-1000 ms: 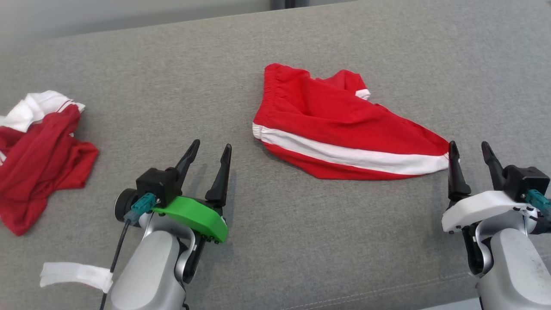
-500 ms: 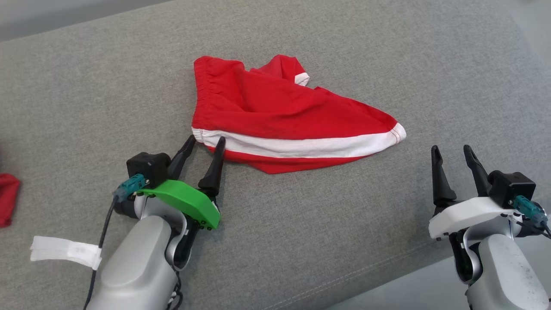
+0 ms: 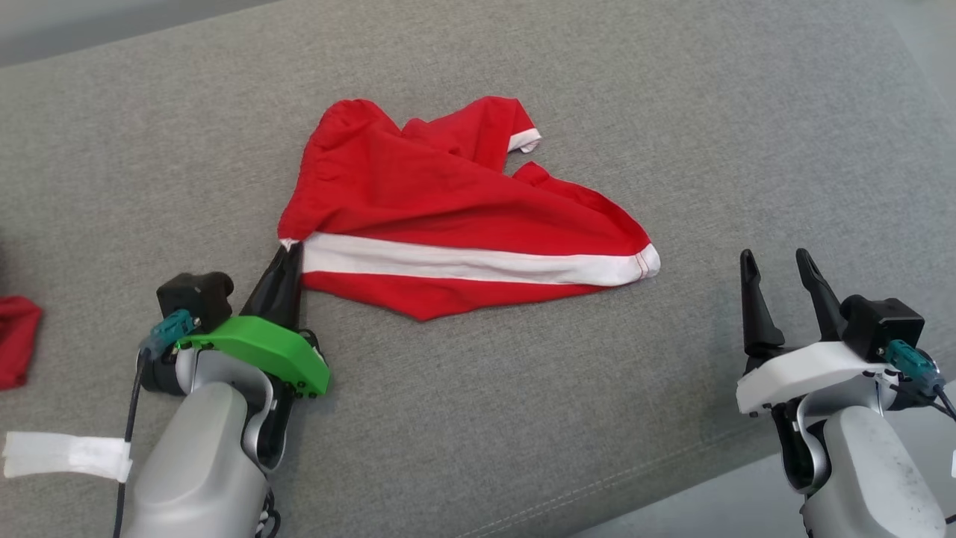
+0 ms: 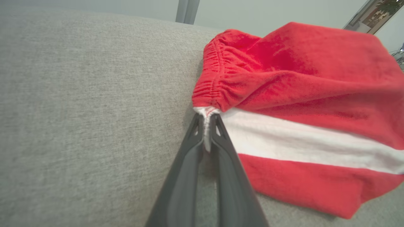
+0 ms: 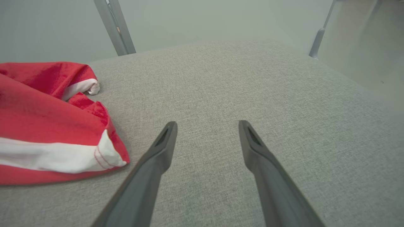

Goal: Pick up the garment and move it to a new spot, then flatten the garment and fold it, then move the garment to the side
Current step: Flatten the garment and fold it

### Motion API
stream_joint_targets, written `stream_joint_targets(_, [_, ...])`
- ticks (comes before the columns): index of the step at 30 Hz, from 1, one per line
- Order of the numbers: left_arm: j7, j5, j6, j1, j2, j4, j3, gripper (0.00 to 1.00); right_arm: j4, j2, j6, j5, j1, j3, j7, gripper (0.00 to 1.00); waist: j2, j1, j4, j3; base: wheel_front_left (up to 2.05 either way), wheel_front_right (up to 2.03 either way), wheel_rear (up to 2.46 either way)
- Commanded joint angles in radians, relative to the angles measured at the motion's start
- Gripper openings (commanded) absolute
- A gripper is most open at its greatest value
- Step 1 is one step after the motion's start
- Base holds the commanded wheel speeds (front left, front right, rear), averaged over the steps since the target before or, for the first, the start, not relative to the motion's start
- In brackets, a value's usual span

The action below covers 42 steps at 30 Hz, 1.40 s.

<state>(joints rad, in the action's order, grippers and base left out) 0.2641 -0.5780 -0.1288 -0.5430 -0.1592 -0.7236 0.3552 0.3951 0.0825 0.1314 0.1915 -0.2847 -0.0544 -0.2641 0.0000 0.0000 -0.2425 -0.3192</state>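
The left gripper (image 3: 290,258) is clenched on the shorts (image 3: 448,217), its fingers pinching the white stripe's end at the waistband corner. From that pinch the shorts spread ahead and to its right, crumpled on the cushion (image 3: 672,112). The right gripper (image 3: 777,269) is released, fingers apart and holding nothing, over bare cushion; the shorts' white-hemmed leg end lies near it, ahead and to its left, not touching. A red cloth (image 3: 15,340) sits well left of the left gripper
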Motion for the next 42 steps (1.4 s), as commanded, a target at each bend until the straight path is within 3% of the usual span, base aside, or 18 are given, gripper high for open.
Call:
stream_joint_targets(1, [0.001,0.015,0.002,0.021,0.004,-0.013,-0.013,0.0,-0.003,-0.002,-0.001,0.008,0.017,-0.004,0.0,1.0,0.0,0.0,0.031,0.022,0.0,0.0,0.0])
stream_joint_targets(11, [0.0,0.102,0.063,0.103,0.046,-0.086,-0.114,0.0,0.019,-0.011,-0.001,0.017,0.031,0.023,0.0,1.0,0.0,0.0,0.146,0.077,0.0,0.0,0.0])
stream_joint_targets(19, [0.0,0.159,0.089,0.177,0.071,-0.077,-0.153,0.01,0.04,-0.018,-0.001,0.019,0.046,0.04,0.0,1.0,0.0,0.0,0.171,0.144,0.0,0.0,0.0])
stream_joint_targets(20, [0.0,0.163,0.09,0.187,0.074,-0.075,-0.157,0.42,0.043,-0.019,-0.001,0.021,0.05,0.045,0.0,1.0,0.0,0.0,0.171,0.154,0.0,0.0,0.0])
stream_joint_targets(21, [0.0,0.17,0.089,0.195,0.076,-0.065,-0.162,1.0,0.044,-0.02,-0.001,0.021,0.054,0.051,-0.001,1.0,0.0,0.0,0.172,0.164,0.0,0.0,0.0])
stream_joint_targets(33, [0.001,0.327,0.115,0.394,0.094,0.198,-0.285,1.0,0.035,-0.021,-0.001,-0.002,0.108,0.113,0.0,1.0,0.0,0.0,0.199,0.275,0.0,0.0,0.0])
stream_joint_targets(42, [0.0,0.408,0.098,0.503,0.101,0.31,-0.357,1.0,0.027,-0.021,-0.001,-0.015,0.137,0.149,-0.001,1.0,0.0,0.0,0.234,0.329,0.0,0.0,0.0])
